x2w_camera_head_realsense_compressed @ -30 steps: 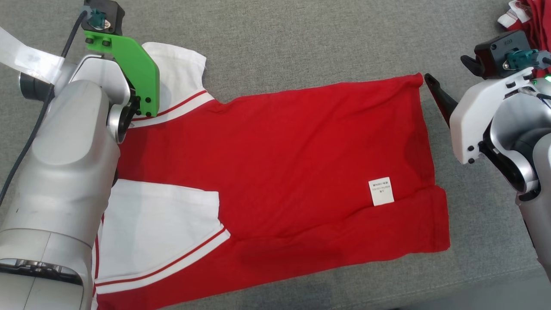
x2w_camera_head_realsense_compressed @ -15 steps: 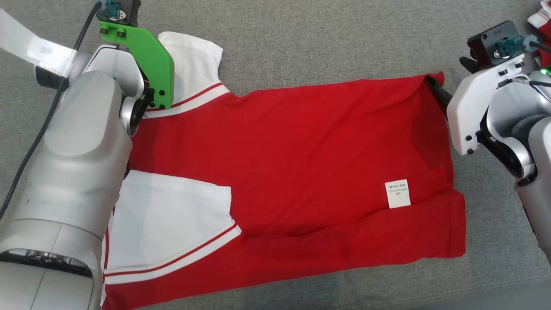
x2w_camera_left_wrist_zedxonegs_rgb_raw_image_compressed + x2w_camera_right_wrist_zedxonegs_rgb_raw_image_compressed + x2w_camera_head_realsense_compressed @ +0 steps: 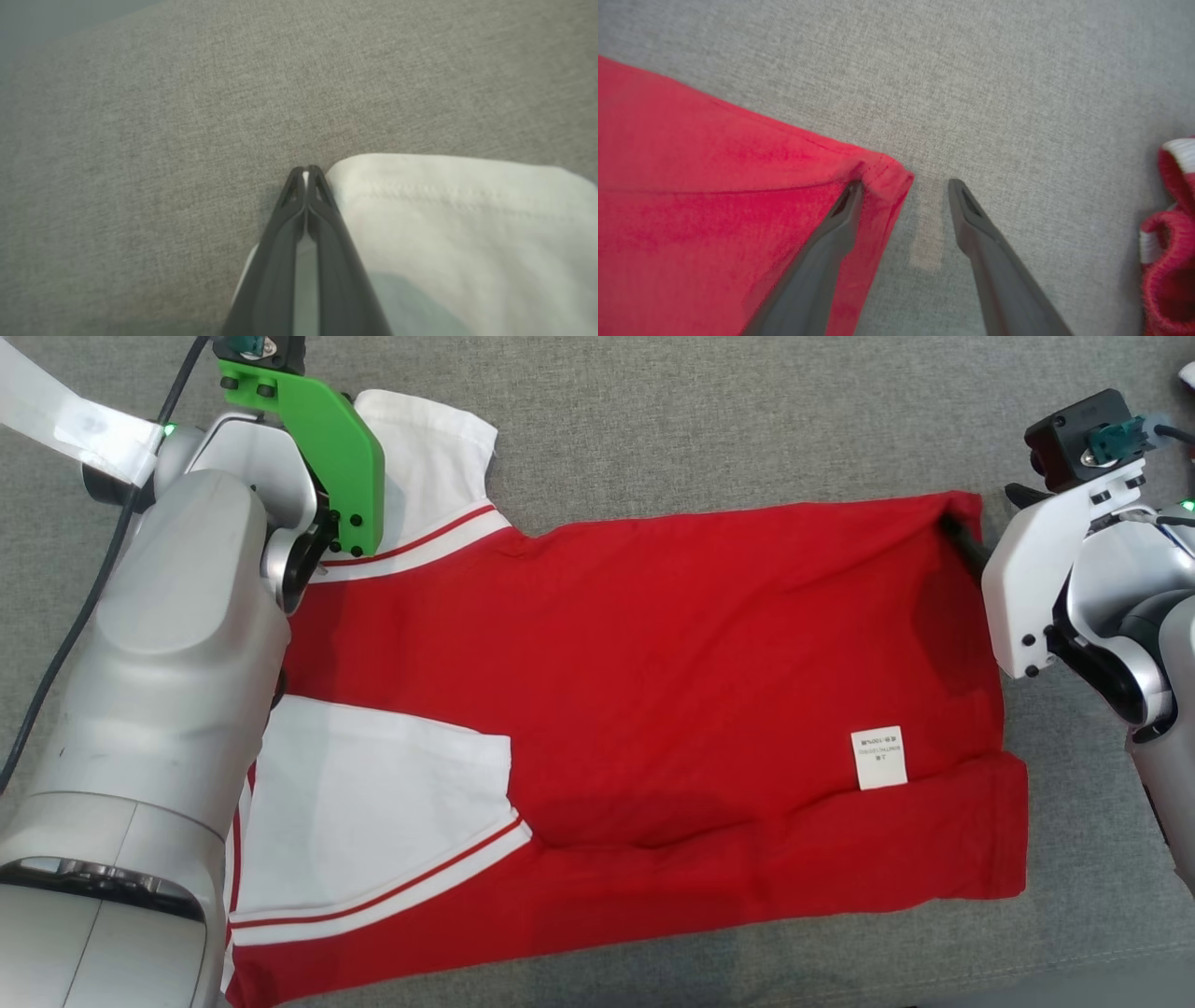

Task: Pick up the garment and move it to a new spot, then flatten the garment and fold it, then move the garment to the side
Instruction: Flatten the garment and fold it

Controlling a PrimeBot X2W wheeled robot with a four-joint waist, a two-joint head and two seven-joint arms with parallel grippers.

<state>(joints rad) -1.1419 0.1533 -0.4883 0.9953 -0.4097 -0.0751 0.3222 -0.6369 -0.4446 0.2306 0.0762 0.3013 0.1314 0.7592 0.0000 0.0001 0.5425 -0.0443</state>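
While right gripper (image 3: 906, 183) straddles garment (image 3: 714, 196) corner | jaws apart | left gripper (image 3: 307, 171) closed beside sleeve (image 3: 444, 210)

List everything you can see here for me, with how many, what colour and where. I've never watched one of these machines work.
shirt: one, red with white sleeves, laid out across the middle of the surface
label: one, white, on the shirt near its right end
second garment: one, red and white, bunched at the right wrist view's right edge
surface: one, grey woven fabric, under everything
green bracket: one, on the left wrist
white bracket: one, on the right wrist
left gripper: one, dark, shut, tip at a white sleeve's edge; whether it pinches cloth is unclear
right gripper: one, dark, open, one finger on the shirt's far right corner, the other over bare surface
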